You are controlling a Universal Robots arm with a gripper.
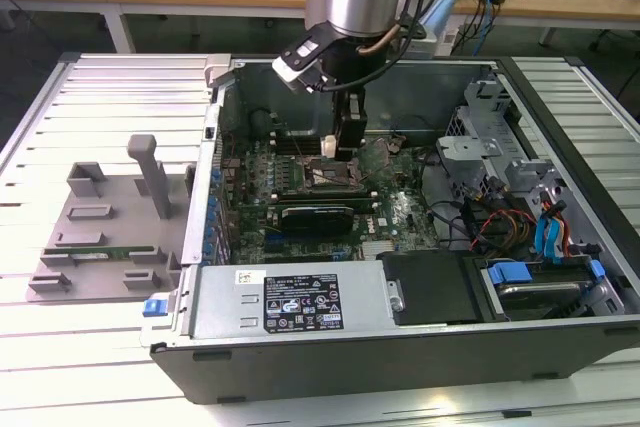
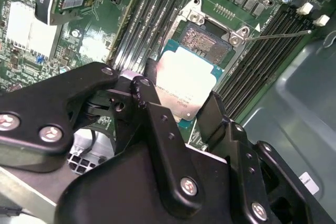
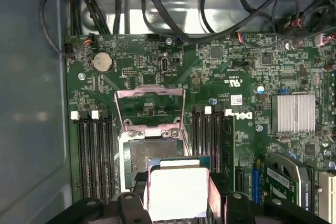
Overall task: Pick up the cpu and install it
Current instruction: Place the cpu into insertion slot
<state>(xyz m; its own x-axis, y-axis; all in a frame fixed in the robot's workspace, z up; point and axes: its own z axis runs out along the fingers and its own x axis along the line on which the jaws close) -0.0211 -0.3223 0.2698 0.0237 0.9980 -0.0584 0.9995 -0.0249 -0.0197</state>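
The gripper (image 2: 181, 94) has its two black fingers (image 2: 150, 85) drawn in to the width of the cpu (image 2: 187, 78), pinching it by two opposite edges. The chip sits flat between the fingertips, silver top facing up toward the wrist cameras; in the first wrist view the cpu (image 3: 176, 190) bridges the gap between the fingers of the gripper (image 3: 177, 199).

Directly beneath the held chip is the open socket (image 3: 151, 157) on the motherboard (image 1: 402, 213), its metal retention frame (image 3: 150, 109) swung up just beyond the fingertips. The chip overlaps one side of the socket; whether it touches the socket or hangs just above it I cannot tell.

Rows of black memory slots (image 3: 92, 145) run on both sides of the gripper. In the exterior view the gripper (image 1: 342, 147) reaches down inside the open computer case (image 1: 400, 359), which also holds a black card (image 1: 316, 215) just beside the fingers, a power supply (image 1: 290, 302) and coloured cables (image 1: 505, 227) further off.
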